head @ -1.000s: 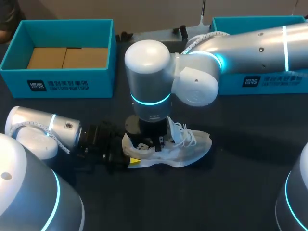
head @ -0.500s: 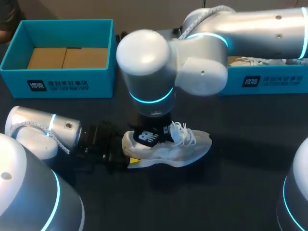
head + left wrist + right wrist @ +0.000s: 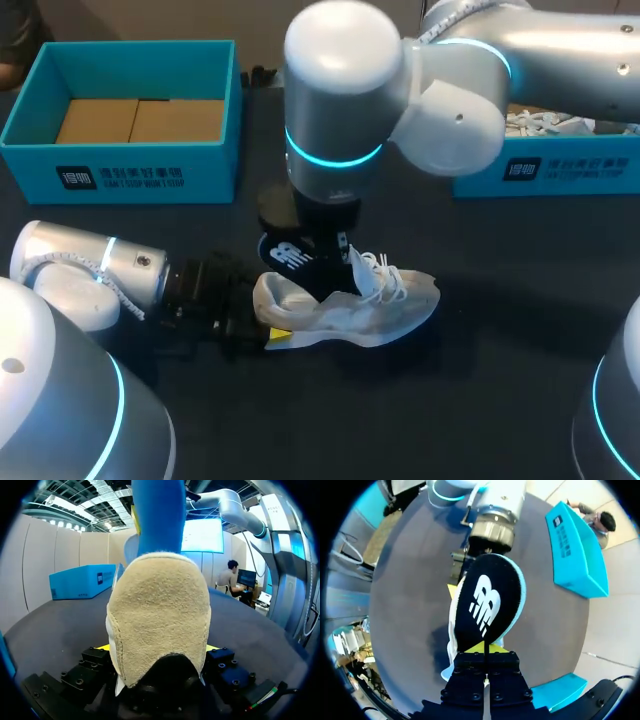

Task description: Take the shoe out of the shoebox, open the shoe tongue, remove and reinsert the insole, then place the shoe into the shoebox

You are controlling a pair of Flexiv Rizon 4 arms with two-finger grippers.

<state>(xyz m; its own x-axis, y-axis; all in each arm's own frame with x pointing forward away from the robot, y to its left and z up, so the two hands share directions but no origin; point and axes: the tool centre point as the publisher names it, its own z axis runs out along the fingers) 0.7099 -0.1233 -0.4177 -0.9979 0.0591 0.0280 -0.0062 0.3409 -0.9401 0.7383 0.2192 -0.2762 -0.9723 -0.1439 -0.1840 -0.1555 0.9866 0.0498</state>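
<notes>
A white lace-up shoe (image 3: 375, 305) lies on its sole on the dark table (image 3: 480, 400). My left gripper (image 3: 262, 327) comes in low from the left and is shut on the shoe's tan heel (image 3: 157, 610), with a yellow tip on each side of it. My right gripper (image 3: 485, 649) hangs above the shoe, shut on the middle of the insole (image 3: 490, 597). The insole is black on top and blue underneath (image 3: 156, 515). It slants upward, with its toe end still down in the shoe's opening.
A teal shoebox (image 3: 140, 175) with brown cardboard inside stands at the back left. A second teal box (image 3: 560, 172) at the back right holds another white shoe (image 3: 545, 122). My right arm's big elbow joint (image 3: 345, 90) hangs over the middle of the table.
My right gripper has risen and drawn the insole up out of the shoe, from lying inside to slanting upward. The left gripper and the shoe have stayed put.
</notes>
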